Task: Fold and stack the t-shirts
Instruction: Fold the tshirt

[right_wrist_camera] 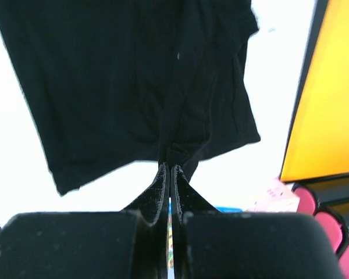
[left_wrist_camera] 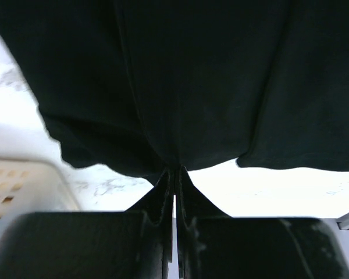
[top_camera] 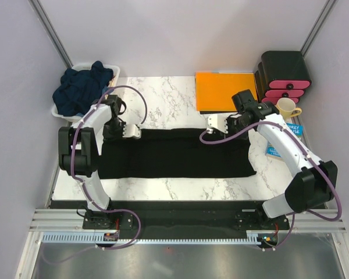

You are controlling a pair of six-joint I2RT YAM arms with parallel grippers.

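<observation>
Left claw (top_camera: 138, 132) and right claw (top_camera: 211, 123) pinch opposite ends of the black t-shirt (top_camera: 174, 154), its length running left-right.

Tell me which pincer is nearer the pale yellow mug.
Right. The right pincer sits a short way left of the pale yellow mug; the left pincer is much farther left.

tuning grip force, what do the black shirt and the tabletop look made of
Black t-shirt: soft matte cloth, likely cotton knit; it gathers into folds where the left gripper and right gripper pinch it. Tabletop: white, grey-veined marble look, smooth; real stone or printed laminate, cannot tell.
</observation>
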